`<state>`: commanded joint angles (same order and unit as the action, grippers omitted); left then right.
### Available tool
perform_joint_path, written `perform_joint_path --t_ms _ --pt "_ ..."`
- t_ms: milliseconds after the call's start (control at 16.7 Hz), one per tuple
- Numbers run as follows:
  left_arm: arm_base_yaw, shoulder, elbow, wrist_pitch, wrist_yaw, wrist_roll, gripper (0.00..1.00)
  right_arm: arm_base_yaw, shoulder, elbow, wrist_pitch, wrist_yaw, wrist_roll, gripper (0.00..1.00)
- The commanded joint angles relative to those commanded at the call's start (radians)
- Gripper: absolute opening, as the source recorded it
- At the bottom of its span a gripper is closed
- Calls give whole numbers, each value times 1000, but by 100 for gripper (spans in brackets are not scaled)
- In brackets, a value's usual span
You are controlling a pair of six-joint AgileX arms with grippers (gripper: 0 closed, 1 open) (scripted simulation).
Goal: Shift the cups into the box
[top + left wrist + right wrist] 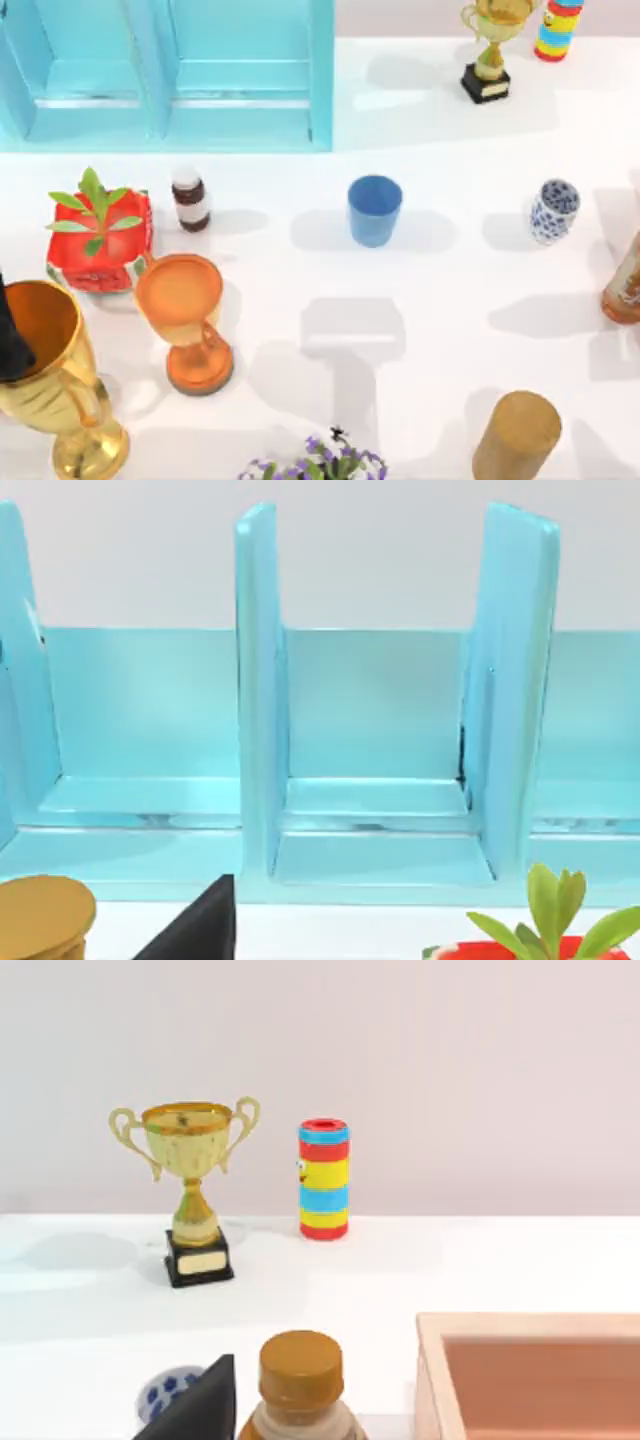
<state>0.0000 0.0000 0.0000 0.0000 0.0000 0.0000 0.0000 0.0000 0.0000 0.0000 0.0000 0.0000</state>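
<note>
The plain blue cup stands upright at the table's middle. The white cup with blue flowers is upright farther right, and its rim peeks out beside my right gripper. The large turquoise box with a central divider fills the far left; the left wrist view faces its open compartments. My left gripper shows as a dark edge low in that view, and my left arm sits at the table's left edge. Nothing is held by either gripper.
Left of the blue cup stand a small brown bottle, a red box with green leaves, an orange goblet and a gold trophy. Another trophy and a striped cylinder stand far right. A wooden cylinder, an amber bottle and flowers line the near side.
</note>
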Motion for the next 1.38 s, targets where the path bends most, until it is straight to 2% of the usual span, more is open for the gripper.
perform_joint_path --t_ms 240,480,720,1380 --pt "0 0 0 0 0 0 100 4 29 29 -24 -1 3 100" --pt "0 0 0 0 0 0 100 20 207 211 -161 -1 21 100" --pt "0 0 0 0 0 0 100 41 547 549 -385 2 48 100" --pt "0 0 0 0 0 0 100 112 1752 1626 -1139 13 132 100"
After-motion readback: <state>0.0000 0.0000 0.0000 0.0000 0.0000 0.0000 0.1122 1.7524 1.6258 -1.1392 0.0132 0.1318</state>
